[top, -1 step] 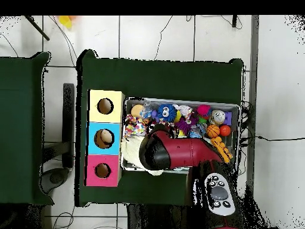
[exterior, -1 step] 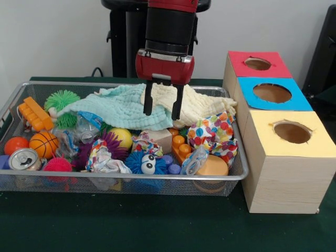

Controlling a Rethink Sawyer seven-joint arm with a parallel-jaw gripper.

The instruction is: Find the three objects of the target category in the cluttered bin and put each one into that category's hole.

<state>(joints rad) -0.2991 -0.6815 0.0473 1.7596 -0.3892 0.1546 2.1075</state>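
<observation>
Dark green table cloth (exterior, -1 step: 157, 231) covers the table. White tiled floor (top, -1 step: 161, 36) surrounds it, with thin black cables (top, -1 step: 275, 140) lying across.

Legible text, labels, brands, numbers, signs: none.

- Drink can (exterior, -1 step: 23, 159) in the wire bin (exterior, -1 step: 239, 173): top and side show, no lettering can be made out.
- Crumpled plastic bottle (exterior, -1 step: 86, 126): blue label band, print too small to read.
- Wooden box with three holes (exterior, -1 step: 286, 173): plain red, blue and yellow tops, no marks or category signs.
- Patterned cloths (exterior, -1 step: 212, 131): coloured dots only, no writing.
- Robot arm's panel (top, -1 step: 219, 194) in the overhead view: buttons show, no characters can be read.
</observation>
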